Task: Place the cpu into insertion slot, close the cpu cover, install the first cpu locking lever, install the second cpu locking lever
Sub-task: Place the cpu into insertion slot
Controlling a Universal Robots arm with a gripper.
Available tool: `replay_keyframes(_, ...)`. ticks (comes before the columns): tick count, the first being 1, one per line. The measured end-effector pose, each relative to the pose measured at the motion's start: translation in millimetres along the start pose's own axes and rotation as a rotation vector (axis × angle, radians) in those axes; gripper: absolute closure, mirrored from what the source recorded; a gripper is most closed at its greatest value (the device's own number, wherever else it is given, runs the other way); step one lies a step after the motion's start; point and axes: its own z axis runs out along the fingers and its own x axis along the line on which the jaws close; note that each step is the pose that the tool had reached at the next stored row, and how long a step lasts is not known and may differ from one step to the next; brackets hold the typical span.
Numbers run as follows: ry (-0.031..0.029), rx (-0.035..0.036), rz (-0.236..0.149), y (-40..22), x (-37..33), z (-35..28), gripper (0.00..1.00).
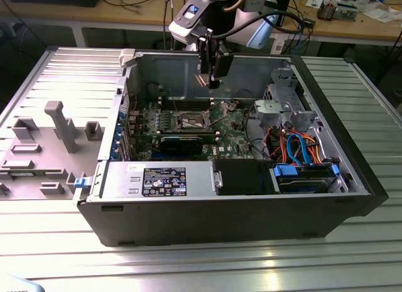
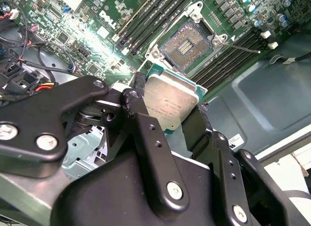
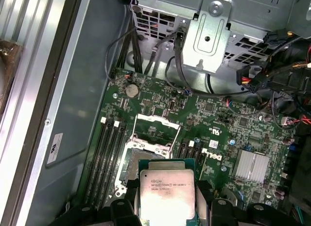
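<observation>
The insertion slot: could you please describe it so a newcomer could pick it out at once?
Look inside the open black computer case at the green board on its floor. Near the board's middle sits the insertion slot, a metal-rimmed square with a dark centre, flanked by long black memory slots.

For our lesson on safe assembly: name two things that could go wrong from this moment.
One: the gripper pinches the cpu by its edges above the insertion slot; a slip could drop it askew. Two: the cpu cover seems to stand open beside the slot, so the cpu may catch it going down.
</observation>
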Motion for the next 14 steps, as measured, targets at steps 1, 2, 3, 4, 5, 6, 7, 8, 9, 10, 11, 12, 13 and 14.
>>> replay_keyframes(1, 0.0, 0.0, 0.002, 0.0, 0.0, 0.0, 0.45)
replay_keyframes(2, -0.0001, 0.0, 0.003, 0.0, 0.0, 0.0, 0.45)
replay_keyframes(3, -0.0001, 0.0, 0.004, 0.0, 0.0, 0.0, 0.45)
replay_keyframes(4, -0.0001, 0.0, 0.005, 0.0, 0.0, 0.0, 0.45)
replay_keyframes(5, -0.0001, 0.0001, 0.007, 0.0, 0.0, 0.0, 0.45)
replay_keyframes(6, -0.0002, 0.0001, 0.008, 0.0, 0.0, 0.0, 0.45)
replay_keyframes(7, -0.0002, 0.0001, 0.009, 0.0, 0.0, 0.0, 0.45)
replay_keyframes(8, -0.0002, 0.0001, 0.01, 0.0, 0.0, 0.0, 0.45)
replay_keyframes(9, -0.0002, 0.0002, 0.011, 0.0, 0.0, 0.0, 0.45)
replay_keyframes(10, -0.0003, 0.0002, 0.012, 0.0, 0.0, 0.0, 0.45)
replay_keyframes(11, -0.0003, 0.0002, 0.013, 0.0, 0.0, 0.0, 0.45)
replay_keyframes(12, -0.0004, 0.0002, 0.014, 0.0, 0.0, 0.0, 0.45)
replay_keyframes(13, -0.0003, 0.0002, 0.016, 0.0, 0.0, 0.0, 0.45)
replay_keyframes(14, -0.0004, 0.0003, 0.017, 0.0, 0.0, 0.0, 0.45)
